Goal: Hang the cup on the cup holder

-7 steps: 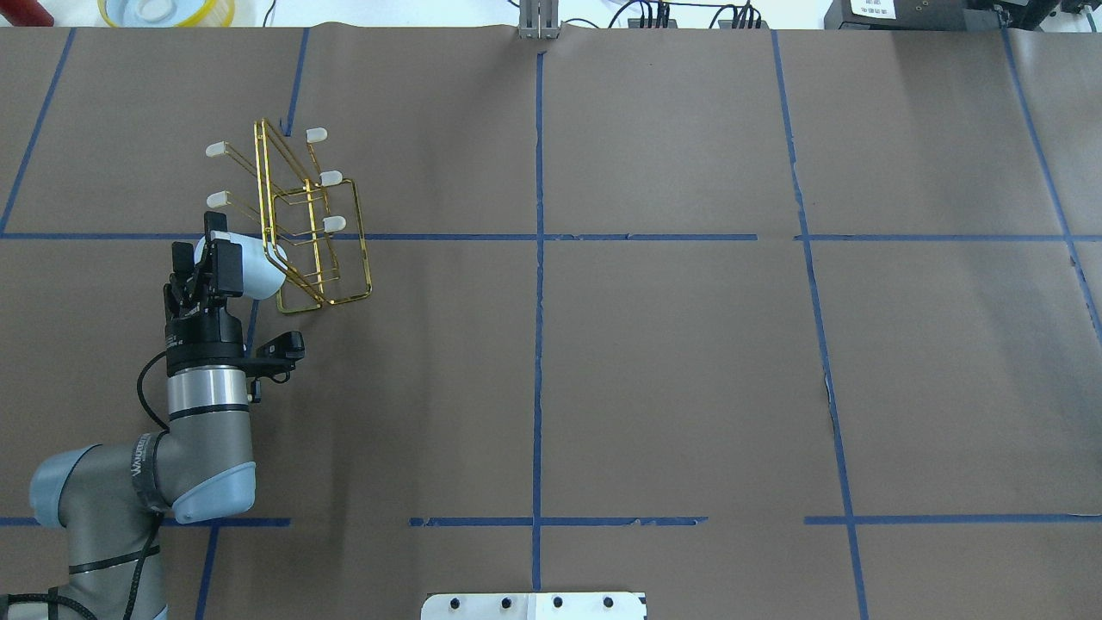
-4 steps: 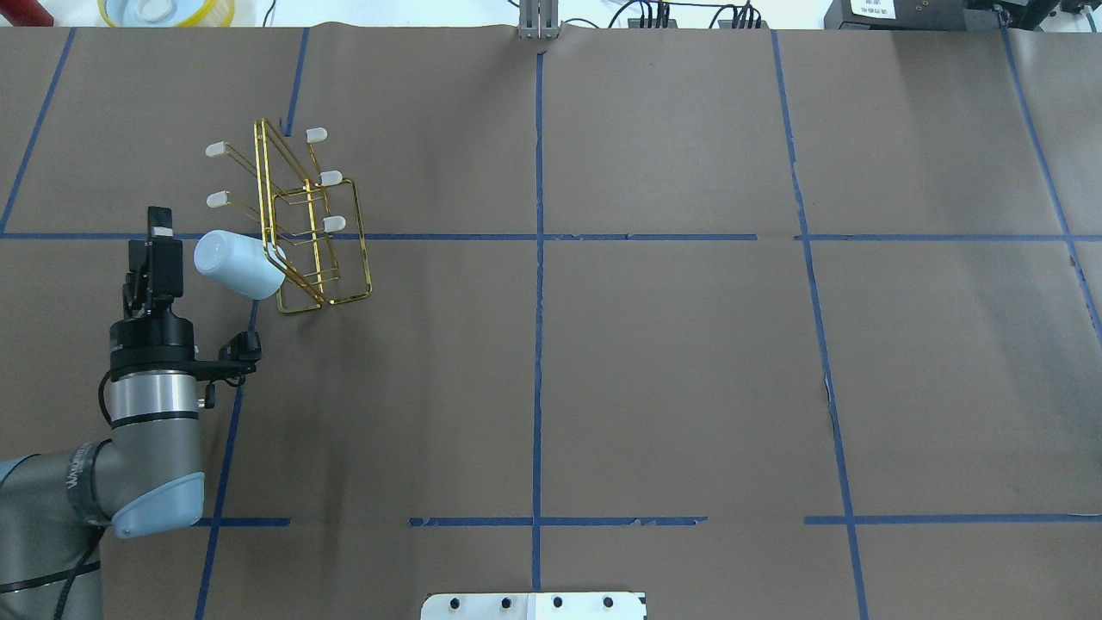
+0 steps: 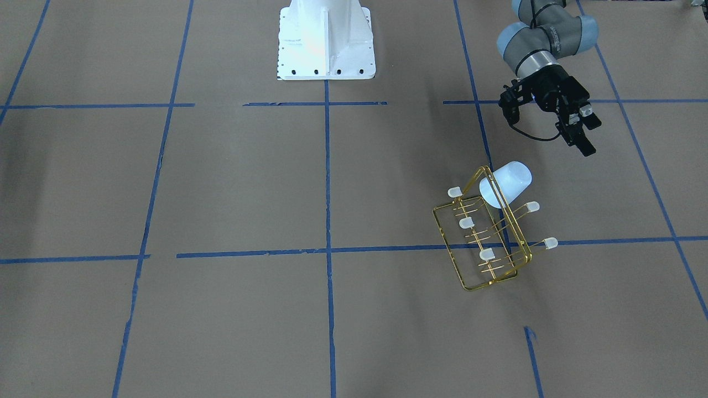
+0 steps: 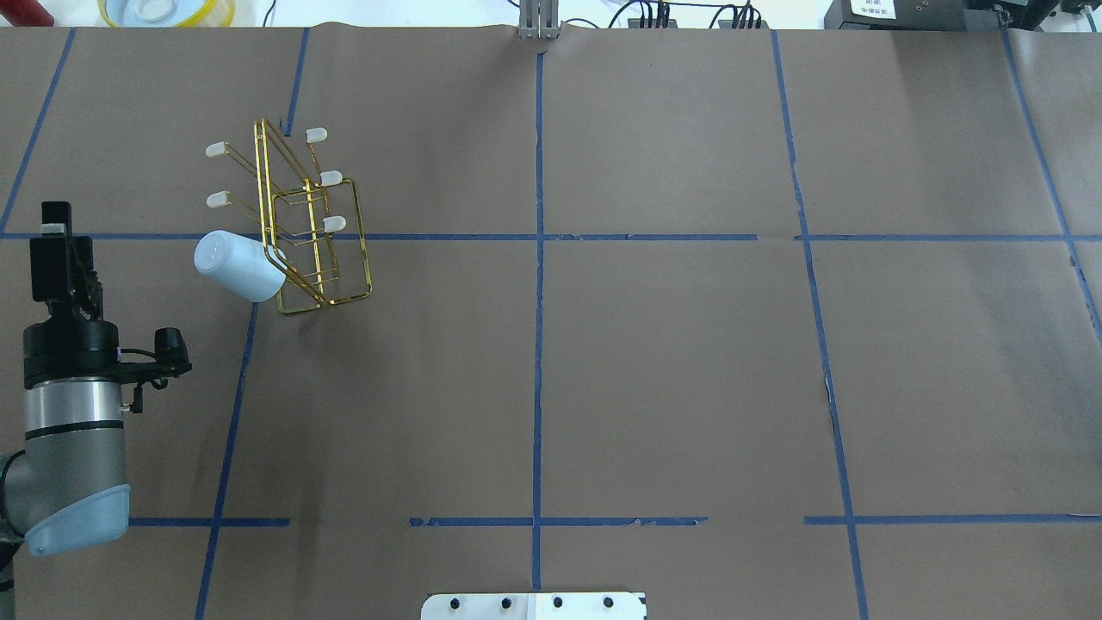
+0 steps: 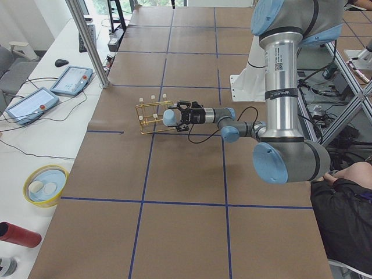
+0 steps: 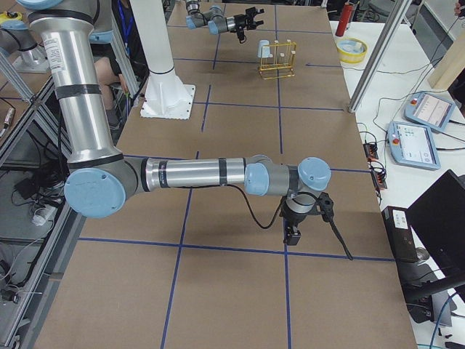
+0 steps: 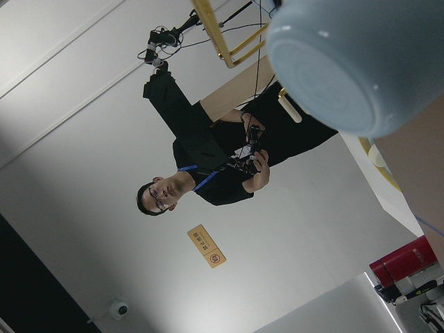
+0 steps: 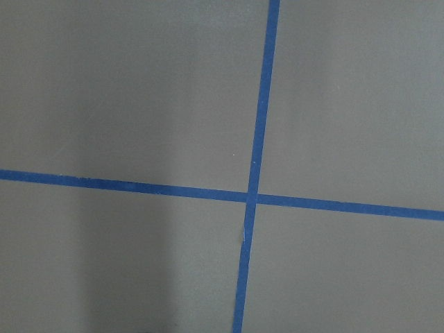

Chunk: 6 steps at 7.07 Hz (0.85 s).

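One cup (image 4: 237, 265) noted off to the right of the left gripper (image 4: 56, 215), well apart, tilted on a prong of the cup holder (image 4: 303, 226). Left jaws spread, gripping nothing. Right gripper (image 6: 290, 236): empty; open or closed, cannot tell.

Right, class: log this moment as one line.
phase: cup hung | cup: tilted on rack prong | left fingers: open, apart from cup | right arm: far from rack
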Each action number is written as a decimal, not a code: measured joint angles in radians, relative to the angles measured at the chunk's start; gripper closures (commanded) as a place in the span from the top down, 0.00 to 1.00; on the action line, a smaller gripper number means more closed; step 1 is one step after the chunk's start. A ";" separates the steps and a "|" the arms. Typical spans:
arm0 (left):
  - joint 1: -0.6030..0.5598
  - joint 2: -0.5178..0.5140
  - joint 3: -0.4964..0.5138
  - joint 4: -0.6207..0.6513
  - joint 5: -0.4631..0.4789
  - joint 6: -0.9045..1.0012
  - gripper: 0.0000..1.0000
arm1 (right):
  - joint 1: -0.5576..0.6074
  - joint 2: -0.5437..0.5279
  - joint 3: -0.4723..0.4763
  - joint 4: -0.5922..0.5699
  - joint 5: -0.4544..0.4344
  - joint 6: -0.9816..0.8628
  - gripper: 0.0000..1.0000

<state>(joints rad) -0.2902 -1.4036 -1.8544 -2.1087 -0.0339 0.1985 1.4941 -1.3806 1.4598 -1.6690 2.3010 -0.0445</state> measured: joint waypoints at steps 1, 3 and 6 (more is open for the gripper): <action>-0.001 0.023 -0.005 -0.059 -0.002 -0.136 1.00 | 0.000 0.000 0.000 0.000 0.000 0.000 1.00; -0.004 0.056 -0.009 -0.222 -0.062 -0.396 1.00 | 0.000 0.000 -0.001 0.000 0.000 0.000 1.00; -0.021 0.064 -0.012 -0.584 -0.304 -0.513 1.00 | 0.000 0.000 -0.001 0.000 0.000 0.000 1.00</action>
<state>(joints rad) -0.3107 -1.3397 -1.8662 -2.6924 -0.3378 -0.3146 1.4941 -1.3806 1.4588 -1.6690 2.3010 -0.0445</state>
